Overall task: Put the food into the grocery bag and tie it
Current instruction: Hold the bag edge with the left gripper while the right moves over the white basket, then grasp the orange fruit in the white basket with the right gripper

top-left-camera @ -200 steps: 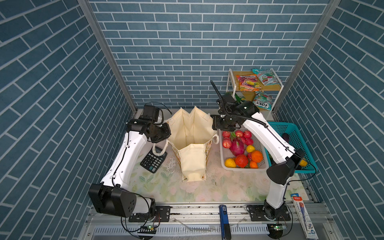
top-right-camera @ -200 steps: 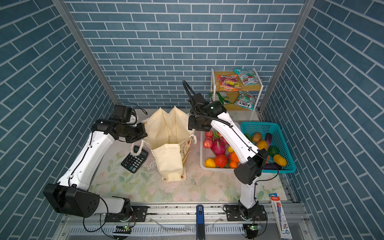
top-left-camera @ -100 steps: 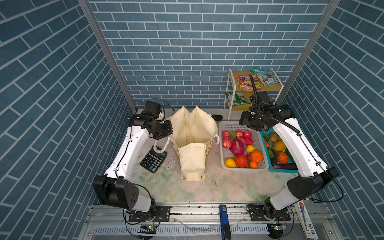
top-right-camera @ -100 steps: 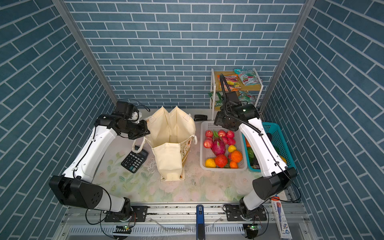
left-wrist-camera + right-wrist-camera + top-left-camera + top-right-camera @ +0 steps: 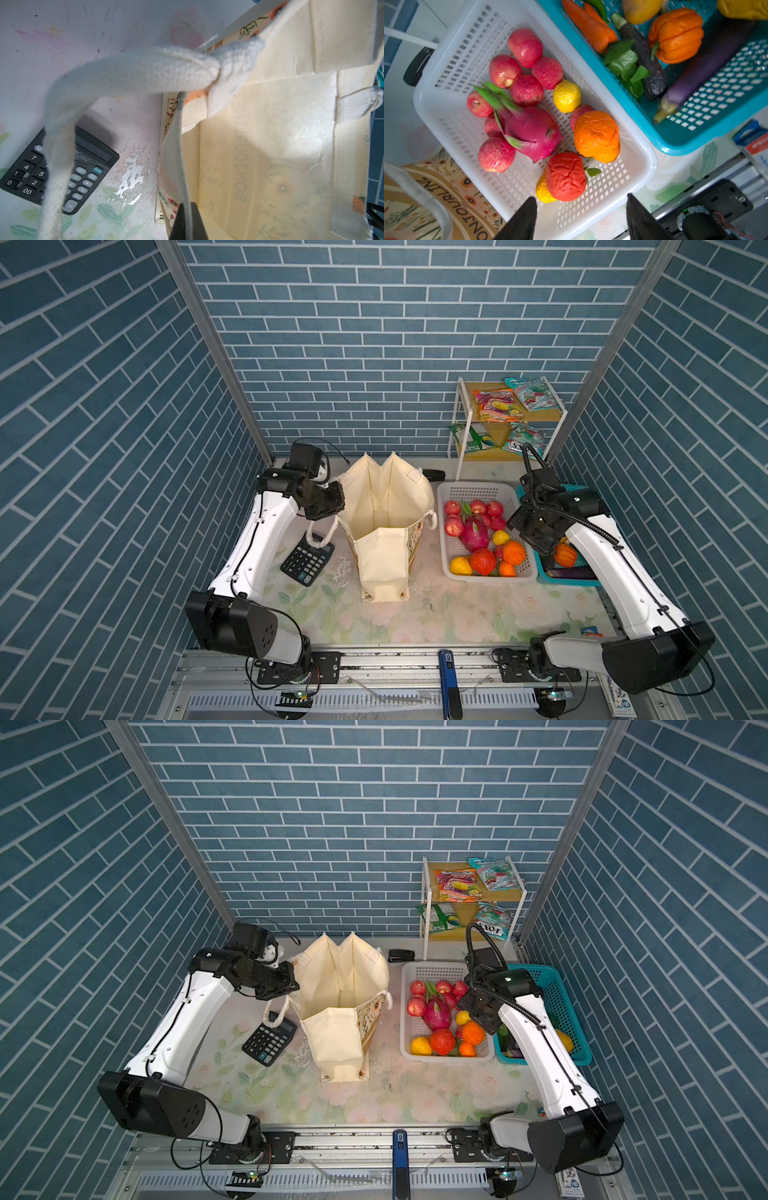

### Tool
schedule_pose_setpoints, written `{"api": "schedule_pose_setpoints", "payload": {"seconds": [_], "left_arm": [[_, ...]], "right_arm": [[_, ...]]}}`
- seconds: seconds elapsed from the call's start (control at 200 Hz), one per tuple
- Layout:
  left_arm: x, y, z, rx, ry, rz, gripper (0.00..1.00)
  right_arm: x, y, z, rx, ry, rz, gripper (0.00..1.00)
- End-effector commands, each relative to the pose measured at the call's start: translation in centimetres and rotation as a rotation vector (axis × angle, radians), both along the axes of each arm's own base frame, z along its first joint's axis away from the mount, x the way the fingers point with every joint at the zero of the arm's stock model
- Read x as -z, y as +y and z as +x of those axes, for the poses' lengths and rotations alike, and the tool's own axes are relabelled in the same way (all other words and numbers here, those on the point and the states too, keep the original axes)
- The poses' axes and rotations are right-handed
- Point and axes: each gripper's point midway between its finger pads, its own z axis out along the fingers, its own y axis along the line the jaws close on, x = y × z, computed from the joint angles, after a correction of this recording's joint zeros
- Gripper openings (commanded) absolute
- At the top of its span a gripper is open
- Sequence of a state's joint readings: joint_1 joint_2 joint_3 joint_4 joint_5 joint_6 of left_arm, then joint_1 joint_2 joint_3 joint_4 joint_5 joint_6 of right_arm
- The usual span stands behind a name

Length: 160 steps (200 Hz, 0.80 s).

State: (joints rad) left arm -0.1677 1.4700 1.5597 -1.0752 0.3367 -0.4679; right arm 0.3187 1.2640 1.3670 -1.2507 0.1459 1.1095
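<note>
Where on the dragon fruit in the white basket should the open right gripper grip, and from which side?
Probably the broad magenta body of the dragon fruit, from above with the right gripper, jaws spanning its shorter width. It lies on its side in the white basket, top clear, apples and an orange fruit crowding its flanks; the green tips look too thin.

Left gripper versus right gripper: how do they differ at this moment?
The left gripper is shut, pinching the rim of the grocery bag; the right gripper is open and holds nothing. The left one sits at the bag's mouth; the right one hangs over the white basket, close to the red-orange fruit. Shared: both have black fingers, and neither holds any food.
</note>
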Motion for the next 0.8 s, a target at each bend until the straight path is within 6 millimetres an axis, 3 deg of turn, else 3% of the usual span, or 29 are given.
{"api": "schedule_pose_setpoints", "payload": {"seconds": [0.0, 0.335, 0.54, 0.705, 0.795], "left_arm": [[0.2, -0.9, -1.0, 0.026, 0.021, -0.027, 0.0], [-0.9, -0.5, -1.1, 0.078, -0.008, 0.022, 0.0], [-0.9, -0.9, -1.4, 0.085, -0.021, 0.003, 0.0], [-1.2, -1.0, -1.5, 0.087, -0.038, -0.01, 0.0], [-1.3, -1.2, -1.6, 0.089, -0.043, -0.02, 0.0]], "right_arm": [[1.3, -0.7, -1.7, 0.228, 0.041, 0.056, 0.7], [4.1, -2.5, -3.5, 0.356, 0.101, -0.013, 0.75], [6.0, -1.9, -2.1, 0.328, 0.139, -0.015, 0.77], [6.1, -1.6, -0.6, 0.299, 0.123, -0.025, 0.8], [6.2, -1.7, -0.2, 0.299, 0.114, -0.03, 0.94]]}}
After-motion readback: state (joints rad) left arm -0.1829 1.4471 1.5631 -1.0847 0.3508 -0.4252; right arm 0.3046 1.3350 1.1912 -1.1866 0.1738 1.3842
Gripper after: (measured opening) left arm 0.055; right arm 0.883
